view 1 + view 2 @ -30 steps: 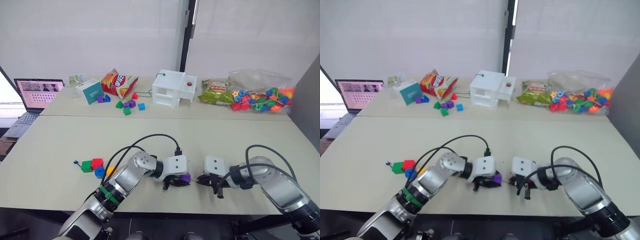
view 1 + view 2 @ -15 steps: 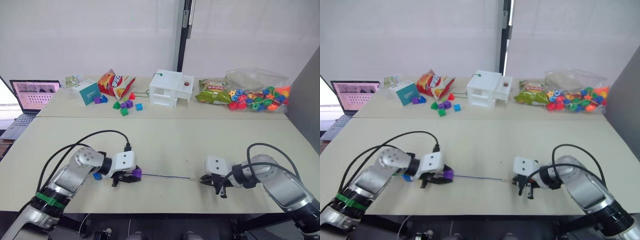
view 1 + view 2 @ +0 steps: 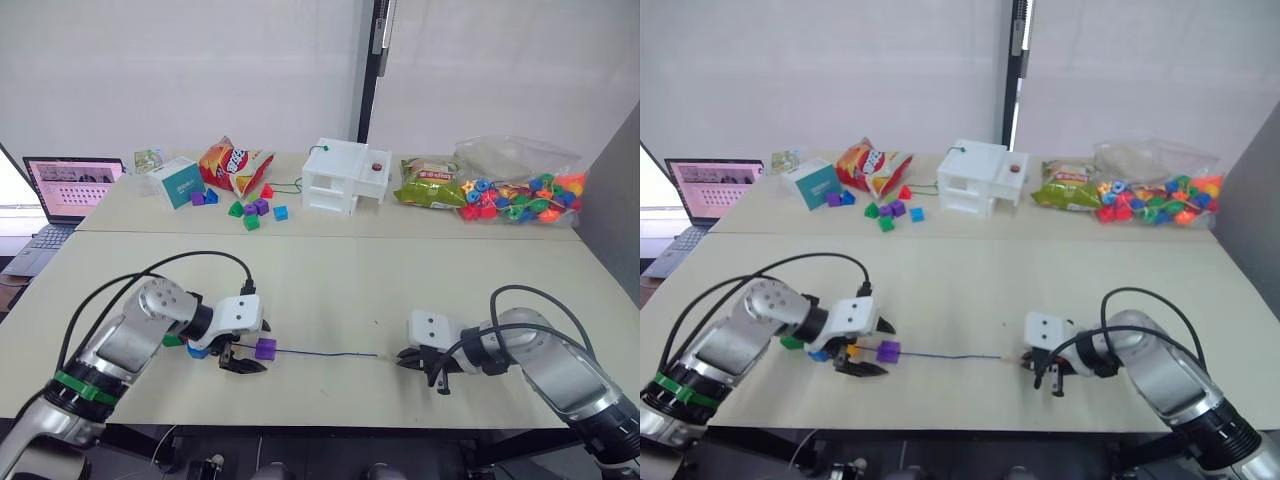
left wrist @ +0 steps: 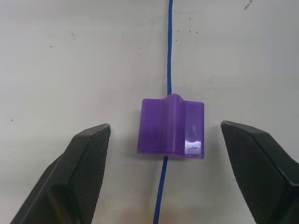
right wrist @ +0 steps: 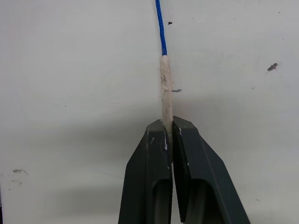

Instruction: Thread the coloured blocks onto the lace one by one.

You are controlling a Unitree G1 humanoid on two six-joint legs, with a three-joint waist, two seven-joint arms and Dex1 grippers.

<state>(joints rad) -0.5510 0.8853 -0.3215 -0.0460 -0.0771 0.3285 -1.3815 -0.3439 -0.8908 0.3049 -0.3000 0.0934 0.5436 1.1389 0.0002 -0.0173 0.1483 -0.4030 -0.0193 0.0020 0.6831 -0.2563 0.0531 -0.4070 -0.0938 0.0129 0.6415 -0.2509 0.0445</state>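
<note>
Tabletop [image 3: 330, 290] bears purple block [image 4: 172, 127] strung on dark-blue lace [image 3: 325, 354].

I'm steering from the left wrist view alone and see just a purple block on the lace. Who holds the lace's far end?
Observer: The right tool is shut on the lace's pale stiff tip.
Operator: Where are the other cubes?
Observer: Behind the left tool, a blue cube and a green cube peek out beside its wrist.
Operator: Is the lace slack?
Observer: It lies nearly straight on the table between the purple block and the right tool.
</note>
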